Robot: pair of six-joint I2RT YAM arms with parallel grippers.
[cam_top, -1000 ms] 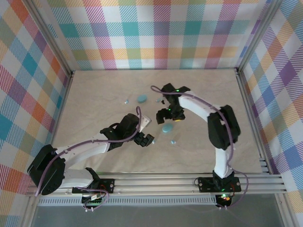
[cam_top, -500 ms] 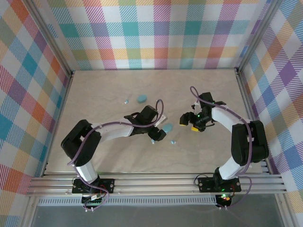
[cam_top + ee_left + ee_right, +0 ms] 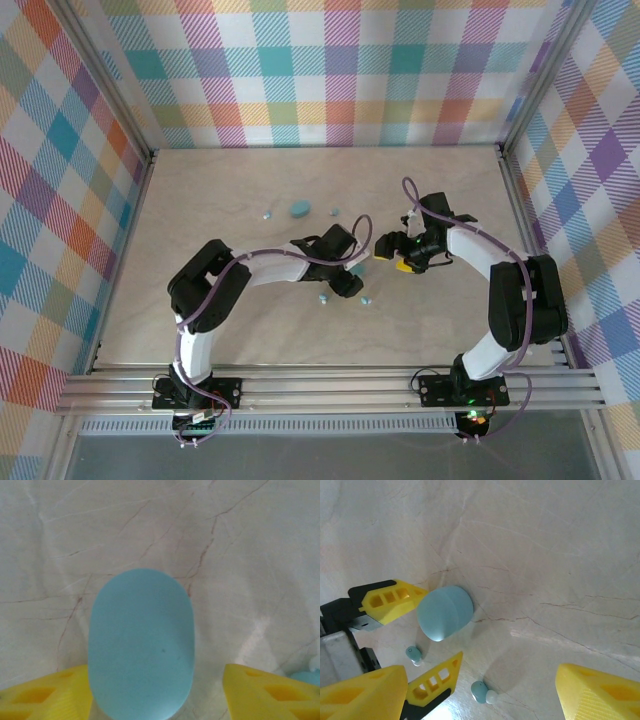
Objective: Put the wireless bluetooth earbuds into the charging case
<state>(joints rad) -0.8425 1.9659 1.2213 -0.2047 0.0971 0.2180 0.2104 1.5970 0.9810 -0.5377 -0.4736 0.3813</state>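
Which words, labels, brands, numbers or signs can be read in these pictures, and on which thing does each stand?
None: no text is legible in any view.
The teal case has a plain lid, with no brand or print.
The earbuds, the yellow fingers and the table carry no marks either.

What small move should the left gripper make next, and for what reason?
Probably close the left gripper on the teal case. Its yellow fingers stand on both sides of it, with a gap showing at one side, so it is not yet gripped. Holding it steady seems needed before any earbud goes in.
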